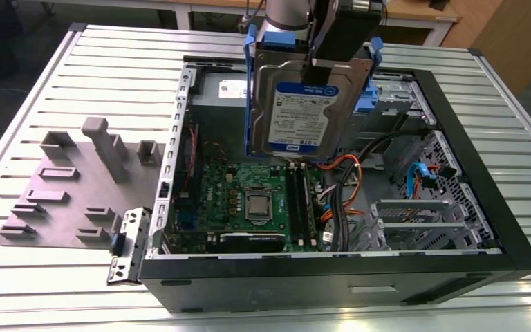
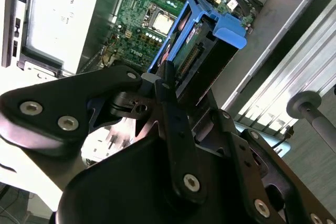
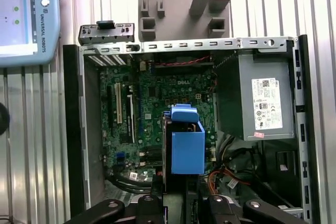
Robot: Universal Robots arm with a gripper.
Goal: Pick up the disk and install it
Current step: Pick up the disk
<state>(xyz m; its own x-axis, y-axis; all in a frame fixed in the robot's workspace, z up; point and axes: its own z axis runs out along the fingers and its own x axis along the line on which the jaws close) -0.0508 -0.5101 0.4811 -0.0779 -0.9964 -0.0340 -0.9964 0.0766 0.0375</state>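
Note:
The disk point(image 1: 303, 111) is a silver-grey hard drive with a white-and-blue label and a blue carrier frame. It hangs upright above the open computer case point(image 1: 339, 266), over the motherboard point(image 1: 247, 194). My gripper point(image 1: 319, 63) is shut on its upper edge from above. In the second wrist view the black fingers point(image 2: 169, 90) clamp the disk point(image 2: 202, 51) at its connector end. In the first wrist view the disk point(image 3: 186, 145) points down toward the board, with the gripper point(image 3: 186, 203) behind it.
A grey power-supply box point(image 3: 265, 103) fills one corner of the case. A bare metal drive cage point(image 1: 413, 221) and coloured cables point(image 1: 344, 173) lie beside the board. A grey fixture plate point(image 1: 72, 187) and a loose bracket point(image 1: 127, 245) rest on the slatted table. A teach pendant point(image 3: 26, 14) lies nearby.

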